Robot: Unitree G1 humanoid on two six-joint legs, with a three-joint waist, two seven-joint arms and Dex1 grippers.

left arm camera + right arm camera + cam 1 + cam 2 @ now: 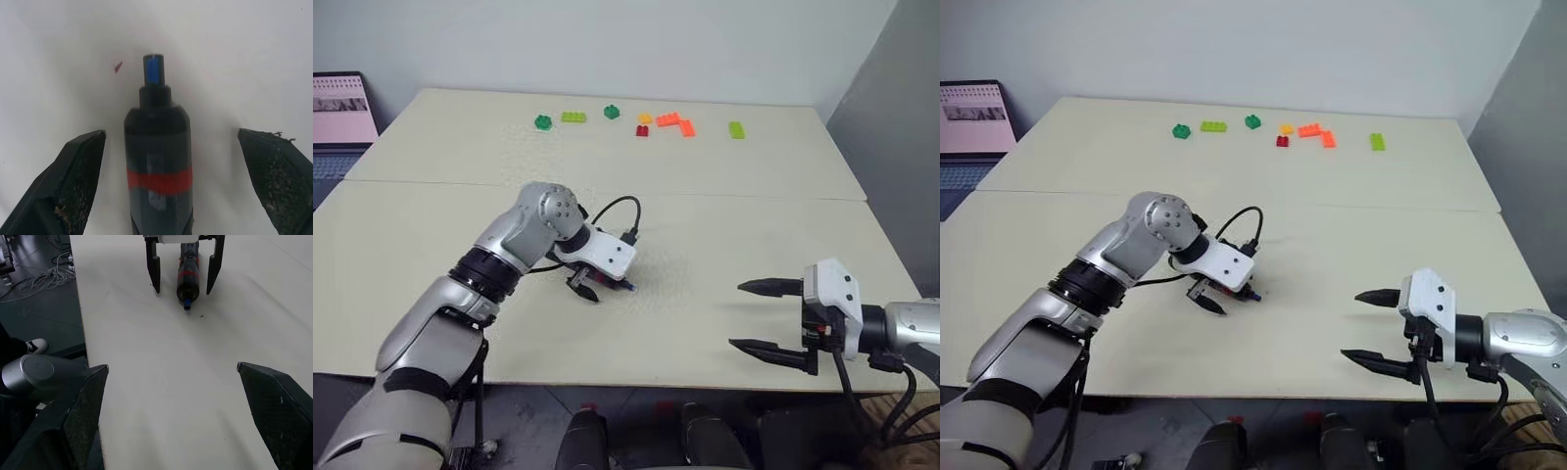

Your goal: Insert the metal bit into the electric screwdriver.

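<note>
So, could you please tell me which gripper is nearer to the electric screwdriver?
Left. The left gripper is open with a finger on either side of the electric screwdriver lying on the table; the right gripper, also open, hangs well off to its right.

One electric screwdriver [605,282] lies on the worktop [724,235], which is made of two pale panels joined edge to edge. Along the far side sit eight toy bricks: four green ones [543,122], [574,117], [611,113], [736,129], two orange pieces [674,122], one small yellow-orange one [645,118] and one dark red one [642,130]. There are two grippers, the left gripper [586,285] and the right gripper [767,316], each with two black fingers [82,406], and one laptop [340,110] stands at the far left edge.
</note>
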